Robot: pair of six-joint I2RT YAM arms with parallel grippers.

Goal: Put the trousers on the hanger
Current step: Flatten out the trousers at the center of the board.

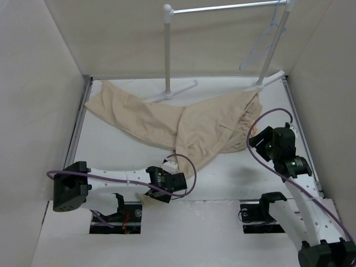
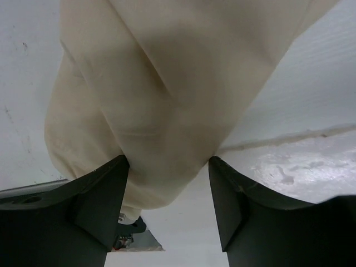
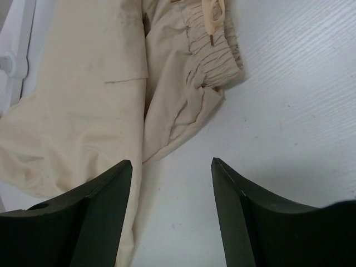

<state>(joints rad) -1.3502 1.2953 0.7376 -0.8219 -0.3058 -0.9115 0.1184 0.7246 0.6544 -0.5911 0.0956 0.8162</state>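
Note:
The beige trousers [image 1: 167, 122] lie wrinkled on the white table, spread from the far left to the far right, with a fold reaching toward the front. The pale wire hanger [image 1: 260, 47] hangs from the rack's rail at the far right, empty. My left gripper [image 1: 173, 158] is open at the near end of the fold; in the left wrist view the cloth [image 2: 167, 83] hangs between the parted fingers of the gripper [image 2: 167, 161]. My right gripper [image 1: 254, 139] is open just near the elastic waistband [image 3: 208, 61]; in its wrist view the gripper [image 3: 171, 162] is over bare table.
A white rack stands at the back: two posts [image 1: 167, 50], a top rail [image 1: 222, 8] and feet on the table [image 1: 173, 92]. Beige walls close in the left, right and back. Two cutouts [image 1: 117, 214] lie at the near edge by the arm bases.

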